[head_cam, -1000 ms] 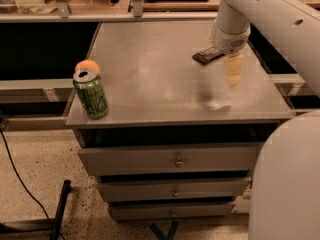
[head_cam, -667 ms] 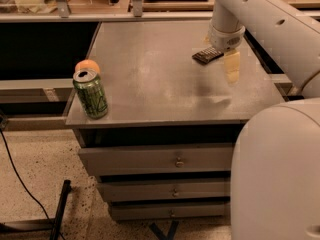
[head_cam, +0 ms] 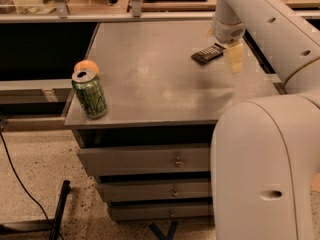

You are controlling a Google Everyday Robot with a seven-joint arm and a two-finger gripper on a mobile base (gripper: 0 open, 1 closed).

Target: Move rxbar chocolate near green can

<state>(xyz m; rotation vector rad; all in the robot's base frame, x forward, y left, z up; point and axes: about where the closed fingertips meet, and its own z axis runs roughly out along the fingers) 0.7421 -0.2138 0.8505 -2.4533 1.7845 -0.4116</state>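
Camera view: gripper (head_cam: 224, 48) beside bar (head_cam: 207, 54), can (head_cam: 90, 95) well apart.
We could tell it held nothing; its jaws were wide open.

High front view; claw (head_cam: 223, 46) upper right

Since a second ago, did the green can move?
No. The green can stays at the table's front-left corner by the orange; the pincer hangs by the rxbar chocolate far right.

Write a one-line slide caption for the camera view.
Gripper beside the rxbar chocolate, right side of the metal table; green can and orange at its left edge.
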